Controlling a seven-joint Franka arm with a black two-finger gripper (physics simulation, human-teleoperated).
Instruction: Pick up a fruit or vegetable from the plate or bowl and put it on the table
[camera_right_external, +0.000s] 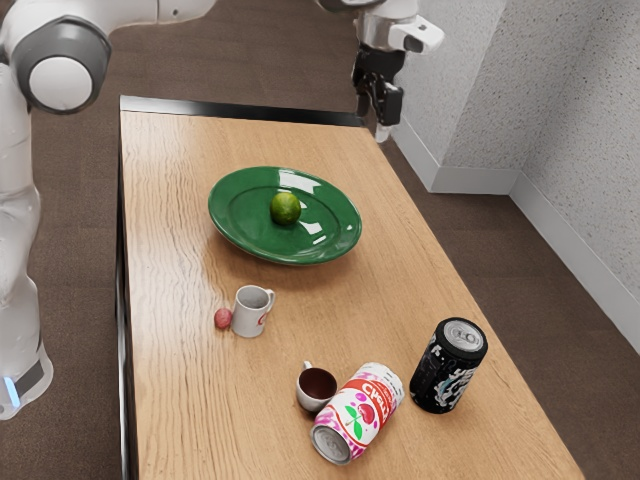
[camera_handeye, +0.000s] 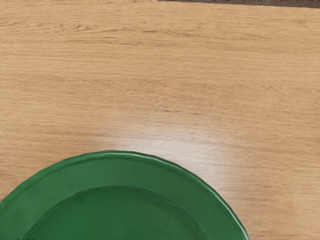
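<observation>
Lime (camera_right_external: 285, 209) sits on green plate (camera_right_external: 240, 226), near its middle. Gripper (camera_right_external: 382, 128) hangs apart from the lime; cannot tell if open or closed. Mug (camera_right_external: 249, 314) and black can (camera_right_external: 448, 372) stand on the table (camera_right_external: 200, 410).

Support: wooden table (camera_right_external: 170, 220), light brown, grain visible; dark strip (camera_right_external: 240, 110) along its far end in the exterior view. Directly on it: green plate (camera_right_external: 235, 205), broad-rimmed; white mug (camera_right_external: 249, 314), upright, handle toward the exterior view's right; small reddish round item (camera_right_external: 223, 318), just beside the mug; small cup (camera_right_external: 315, 386), dark inside; cherry-printed can (camera_right_external: 362, 410), on its side, near the cup, contact unclear; black can (camera_right_external: 447, 372), upright, near the printed can. Wrist view: pale sheen on the wood beside the plate's rim.
</observation>
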